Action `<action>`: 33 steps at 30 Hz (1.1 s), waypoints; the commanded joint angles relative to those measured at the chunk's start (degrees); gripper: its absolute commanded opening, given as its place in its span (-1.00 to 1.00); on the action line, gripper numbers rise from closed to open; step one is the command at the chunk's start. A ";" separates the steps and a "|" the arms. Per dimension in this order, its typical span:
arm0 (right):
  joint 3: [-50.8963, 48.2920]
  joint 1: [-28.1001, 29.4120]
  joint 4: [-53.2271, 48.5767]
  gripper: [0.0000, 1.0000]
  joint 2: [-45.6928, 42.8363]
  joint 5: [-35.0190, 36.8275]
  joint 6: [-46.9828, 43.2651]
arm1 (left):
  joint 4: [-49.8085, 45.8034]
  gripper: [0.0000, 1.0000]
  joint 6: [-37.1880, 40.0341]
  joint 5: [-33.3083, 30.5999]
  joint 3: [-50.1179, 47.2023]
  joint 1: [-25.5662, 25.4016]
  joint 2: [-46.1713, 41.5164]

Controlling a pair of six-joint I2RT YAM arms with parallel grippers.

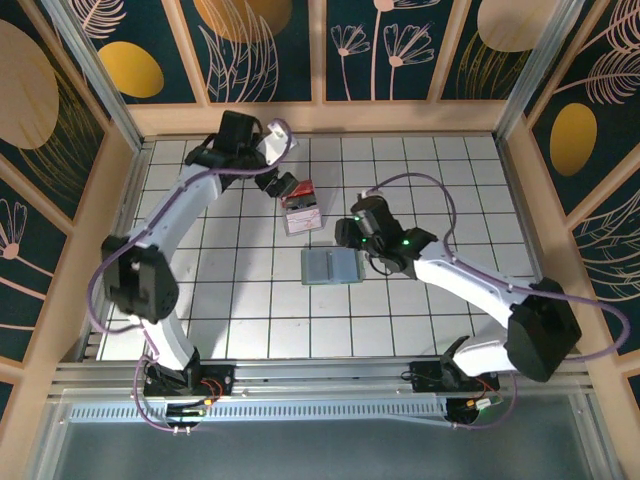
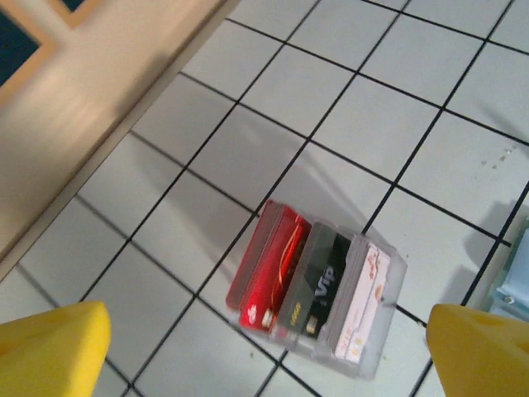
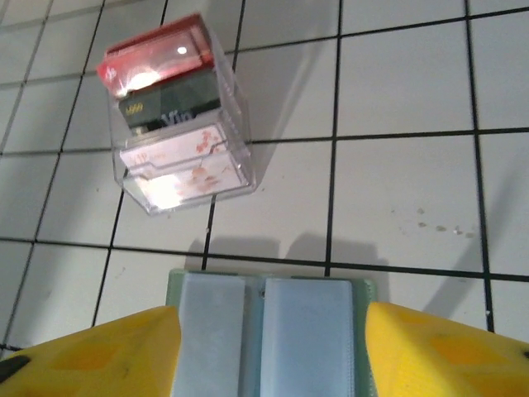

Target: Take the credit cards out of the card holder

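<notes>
White tiles ruled with black lines are covering the table (image 1: pixel 240 320), with wood-framed floral panels (image 1: pixel 270 45) walling it in. The card holder (image 1: pixel 330 266) is lying flat and open near the middle. The right gripper (image 3: pixel 273 339) is hovering above it, fingers apart and closing, not touching it. Just beyond, a clear stand (image 2: pixel 390 273) is holding red, dark and white cards (image 2: pixel 318 285). The left gripper (image 2: pixel 264 351) is hovering above that stand, spread wide and gripping nothing.
</notes>
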 commanded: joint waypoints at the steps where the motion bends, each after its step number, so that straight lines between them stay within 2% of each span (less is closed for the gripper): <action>1: 3.67 3.10 -4.53 0.13 3.85 4.61 -0.04 | 15.01 0.98 -14.73 -8.74 -11.48 -0.10 -9.65; 3: 5.32 4.72 -5.57 0.06 6.61 4.02 0.17 | 21.38 0.98 -21.59 -14.03 -19.41 -0.05 -16.19; 7: 7.36 7.71 -6.41 -0.06 10.78 3.15 0.18 | 27.43 0.98 -33.94 -20.62 -30.38 -0.05 -26.04; 11: 9.31 9.83 -7.41 -0.20 15.56 2.13 0.52 | 30.96 0.98 -44.13 -24.21 -41.19 -0.05 -33.99; 14: 10.93 11.15 -8.32 -0.22 18.71 2.03 0.52 | 33.24 0.98 -51.24 -25.58 -47.58 -0.06 -38.52; 18: 12.64 12.50 -9.62 -0.23 22.15 1.62 0.43 | 35.06 0.98 -57.05 -26.86 -54.13 -0.11 -42.35; 21: 13.43 13.25 -10.42 -0.17 24.07 1.41 0.43 | 36.20 0.98 -59.29 -28.85 -57.60 -0.08 -44.06; 25: 14.15 13.43 -10.74 0.02 26.10 0.64 0.09 | 38.10 0.98 -61.20 -31.18 -60.16 -0.05 -45.41; 29: 15.59 13.43 -10.88 0.24 28.10 0.44 -0.27 | 39.28 0.98 -62.06 -32.14 -60.94 -0.05 -44.82; 33: 16.87 13.31 -11.76 0.34 29.76 1.44 -0.09 | 39.07 0.98 -62.22 -32.19 -60.80 -0.05 -43.16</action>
